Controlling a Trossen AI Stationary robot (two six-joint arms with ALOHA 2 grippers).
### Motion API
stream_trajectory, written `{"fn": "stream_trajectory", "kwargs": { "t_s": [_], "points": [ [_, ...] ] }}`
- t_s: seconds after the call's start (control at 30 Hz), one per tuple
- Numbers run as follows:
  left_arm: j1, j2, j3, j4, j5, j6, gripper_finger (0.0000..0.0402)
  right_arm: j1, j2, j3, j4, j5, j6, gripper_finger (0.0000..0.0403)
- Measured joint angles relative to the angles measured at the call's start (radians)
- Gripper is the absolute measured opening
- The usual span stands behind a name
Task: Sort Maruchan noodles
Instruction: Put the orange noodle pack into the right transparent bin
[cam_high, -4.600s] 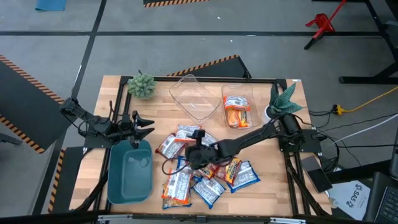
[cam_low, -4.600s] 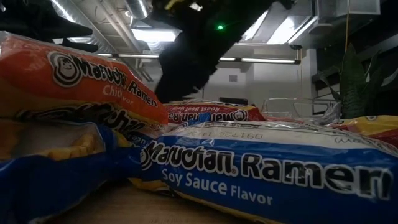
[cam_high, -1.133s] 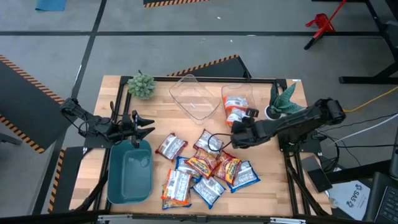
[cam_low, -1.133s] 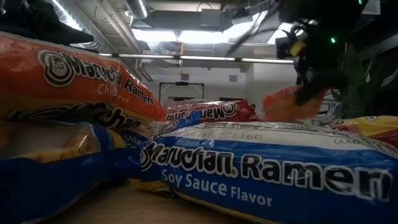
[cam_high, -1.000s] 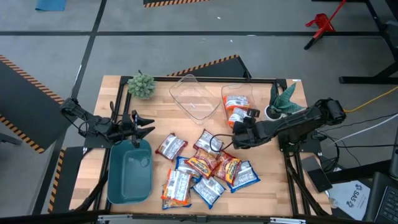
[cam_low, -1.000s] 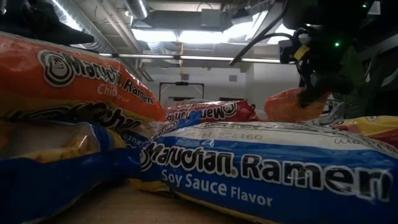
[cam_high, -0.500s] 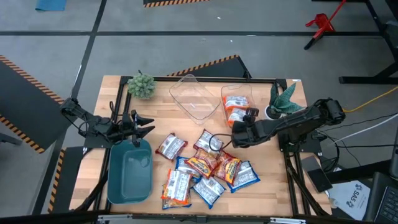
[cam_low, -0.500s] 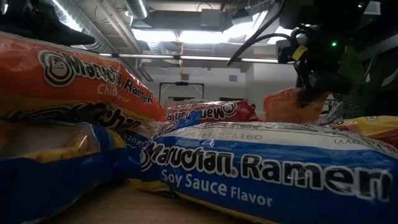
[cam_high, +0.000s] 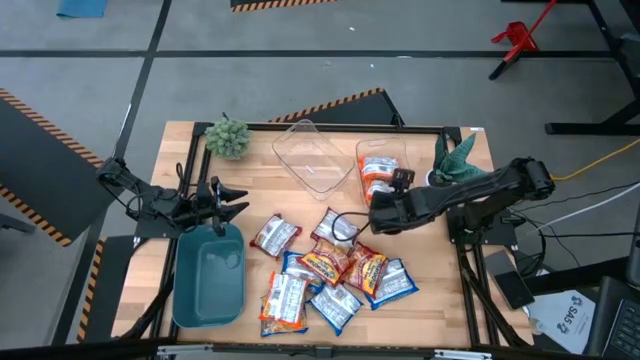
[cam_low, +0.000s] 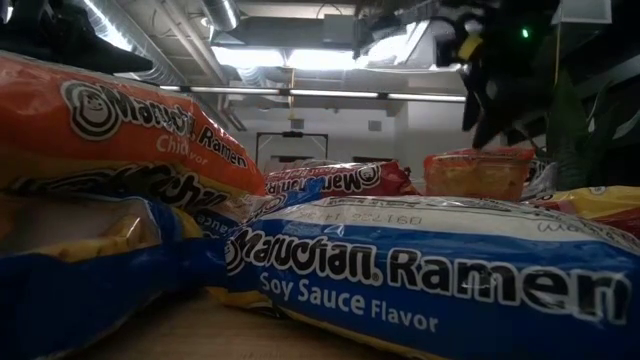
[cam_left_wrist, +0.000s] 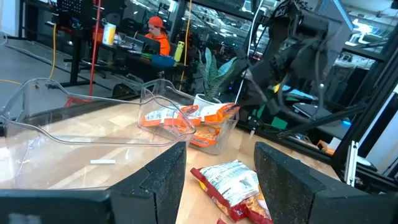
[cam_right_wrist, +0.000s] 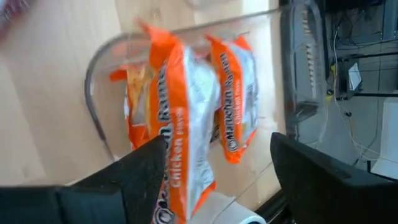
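Two orange packets (cam_high: 379, 176) now sit in your clear bin (cam_high: 398, 150) at the table's far right, since the right gripper (cam_high: 385, 213), just beside that bin, has spread its fingers partway and dropped the one it carried. You have the loose pile of noodle packets (cam_high: 330, 270) mid-table left to sort. Your left gripper (cam_high: 232, 200) waits above the teal tub (cam_high: 208, 276), fingers part open and empty.

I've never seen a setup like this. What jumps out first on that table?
A jumble of bright ramen packets sprawls across the middle of the wooden table. Just beyond it, the right pincer hangs open by a clear bin holding orange packets. A teal tub sits at the left, near the waiting left pincer.
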Motion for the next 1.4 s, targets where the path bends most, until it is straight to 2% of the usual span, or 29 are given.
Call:
{"fn": "stream_trajectory", "kwargs": {
  "t_s": [0.13,0.23,0.33,0.57,0.77,1.17,1.27,1.4],
  "points": [
    [0.000,0.000,0.000,0.000,0.000,0.000,0.0185,0.000,0.000,0.076,0.006,-0.115,-0.004,0.0260],
    [0.000,0.000,0.000,0.000,0.000,0.000,0.0185,0.000,0.000,0.092,0.018,-0.171,-0.018,0.0236],
    [0.000,0.000,0.000,-0.003,0.000,0.000,0.0185,-0.003,-0.001,0.075,0.018,-0.200,-0.019,0.0194],
    [0.000,0.000,-0.001,-0.008,-0.001,0.000,0.0185,-0.025,-0.001,0.002,0.025,-0.172,-0.022,0.0077],
    [0.000,0.000,-0.001,-0.013,-0.002,0.000,0.0185,-0.064,-0.001,-0.055,0.082,-0.224,-0.042,0.0010],
    [0.000,0.000,-0.001,-0.034,-0.028,-0.018,0.0185,-0.177,-0.001,-0.099,0.120,-0.333,-0.082,0.0008],
    [0.000,0.000,-0.001,-0.034,-0.028,-0.018,0.0185,-0.186,-0.001,-0.087,0.108,-0.319,-0.094,0.0010],
    [0.000,0.000,-0.001,-0.034,-0.028,-0.018,0.0185,-0.184,-0.001,-0.047,0.103,-0.236,-0.129,0.0026]
  ]
}}
